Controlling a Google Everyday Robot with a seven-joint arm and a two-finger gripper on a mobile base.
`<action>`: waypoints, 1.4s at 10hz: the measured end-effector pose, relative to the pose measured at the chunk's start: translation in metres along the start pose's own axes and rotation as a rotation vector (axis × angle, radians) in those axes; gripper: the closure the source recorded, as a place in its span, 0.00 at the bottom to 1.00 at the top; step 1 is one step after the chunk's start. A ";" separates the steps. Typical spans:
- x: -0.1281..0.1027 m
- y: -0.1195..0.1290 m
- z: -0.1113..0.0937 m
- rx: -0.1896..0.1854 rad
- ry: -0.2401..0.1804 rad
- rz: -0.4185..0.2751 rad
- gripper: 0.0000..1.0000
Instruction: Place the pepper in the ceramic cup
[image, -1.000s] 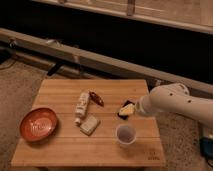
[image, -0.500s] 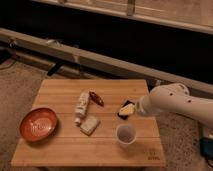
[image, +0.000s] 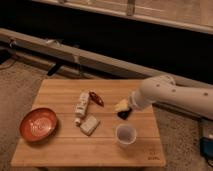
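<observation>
claw (image: 123, 112) near ceramic cup (image: 125, 135), grip cannot tell | pepper (image: 96, 98) on table (image: 55, 145) beside white bottle (image: 81, 105)

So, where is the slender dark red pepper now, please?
The pepper lies centrally in the camera view, just right of the white bottle; the gripper is further right, beyond the pale ceramic cup.

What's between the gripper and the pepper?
In the camera view, there is only bare table from the gripper up to the pepper.
</observation>
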 end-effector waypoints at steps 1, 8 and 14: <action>-0.017 0.008 0.016 0.010 0.017 -0.042 0.20; -0.094 0.022 0.087 0.086 0.061 -0.226 0.20; -0.119 0.064 0.127 0.089 0.096 -0.344 0.20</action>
